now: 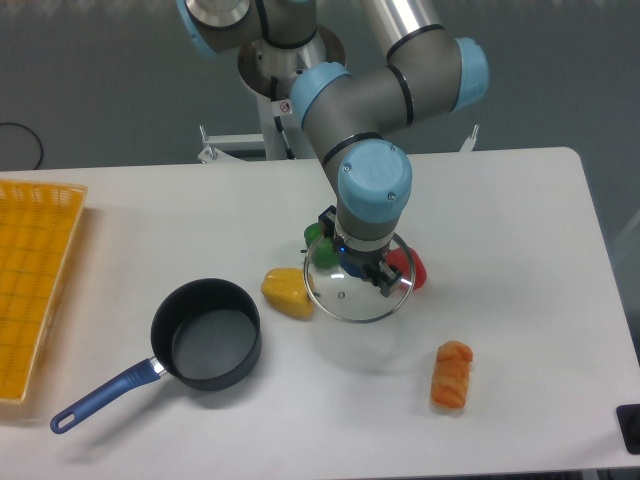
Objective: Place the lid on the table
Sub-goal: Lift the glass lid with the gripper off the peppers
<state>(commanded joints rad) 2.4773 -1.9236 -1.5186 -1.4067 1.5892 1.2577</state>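
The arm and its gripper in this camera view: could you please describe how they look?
The arm has grey tubular links with light blue round joint caps and shiny silver metal sections higher up. A small red-and-white sticker sits near one joint. The gripper is compact and black, with short dark jaws and a blue lid knob between them.

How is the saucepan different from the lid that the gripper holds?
The saucepan is dark and opaque; the lid is clear glass with a silver rim. The saucepan stands uncovered on the table, free of the gripper; the lid hangs tilted in the gripper. The saucepan has a long blue handle, the lid none. Both are round and similar in width.
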